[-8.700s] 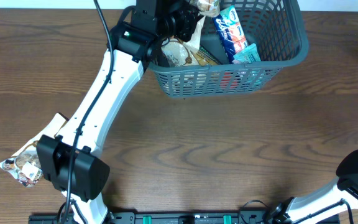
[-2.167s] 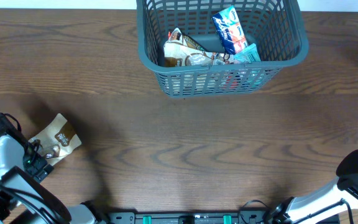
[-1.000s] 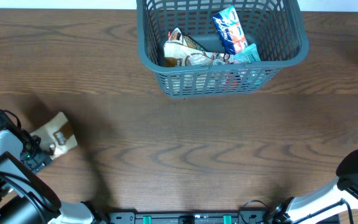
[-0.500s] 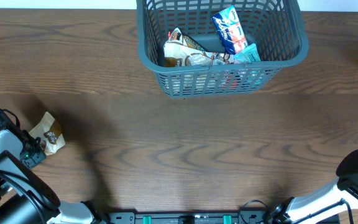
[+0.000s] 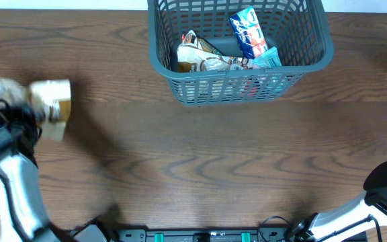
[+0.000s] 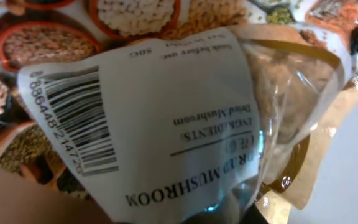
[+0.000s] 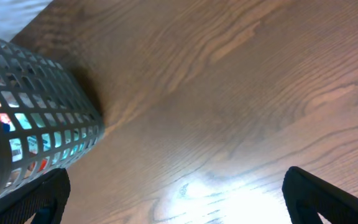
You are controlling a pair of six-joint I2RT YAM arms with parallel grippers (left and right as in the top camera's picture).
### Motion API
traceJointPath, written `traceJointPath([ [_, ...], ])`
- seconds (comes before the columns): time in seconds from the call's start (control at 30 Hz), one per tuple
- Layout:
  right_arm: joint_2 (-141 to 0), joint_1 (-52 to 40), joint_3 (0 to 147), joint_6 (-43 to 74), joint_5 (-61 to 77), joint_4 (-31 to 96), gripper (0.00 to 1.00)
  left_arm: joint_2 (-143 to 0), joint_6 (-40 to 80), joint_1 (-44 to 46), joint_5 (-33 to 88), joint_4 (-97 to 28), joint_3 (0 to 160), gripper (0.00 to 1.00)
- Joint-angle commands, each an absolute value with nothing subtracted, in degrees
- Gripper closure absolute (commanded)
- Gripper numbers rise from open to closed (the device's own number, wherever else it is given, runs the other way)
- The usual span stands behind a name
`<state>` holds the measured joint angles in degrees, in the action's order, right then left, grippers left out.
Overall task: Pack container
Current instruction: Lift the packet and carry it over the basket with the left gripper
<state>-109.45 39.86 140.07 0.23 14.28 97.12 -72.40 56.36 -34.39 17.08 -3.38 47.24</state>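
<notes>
Dark grey basket [image 5: 213, 87] holding snack packets [image 5: 247, 33], left pincer [image 5: 35, 114] clamped on blurred tan packet [image 5: 52, 99], wooden table [image 5: 213, 158]

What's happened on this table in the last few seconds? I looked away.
The left gripper closed on the dried mushroom packet near the left edge of the table and is carrying it toward the far side, apparently lifted. Before that, this arm had pulled back from the container. The container has not moved, but some snack packets in it and the open right gripper have shifted.
</notes>
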Motion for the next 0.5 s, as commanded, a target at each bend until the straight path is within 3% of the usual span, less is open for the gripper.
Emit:
traceJointPath([
  [0.0,-109.67,40.07,139.9,0.19,15.53,97.3,0.01,-65.12,50.78,-30.81,28.08,5.61,47.51,0.94],
  [0.2,-109.67,40.07,139.9,0.19,17.63,97.3,0.01,-59.53,50.65,-22.52,36.07,34.72,48.16,0.94],
  [0.47,-109.67,40.07,139.9,0.16,18.31,97.3,0.01,-60.95,50.22,-11.16,34.94,37.65,52.9,0.94],
])
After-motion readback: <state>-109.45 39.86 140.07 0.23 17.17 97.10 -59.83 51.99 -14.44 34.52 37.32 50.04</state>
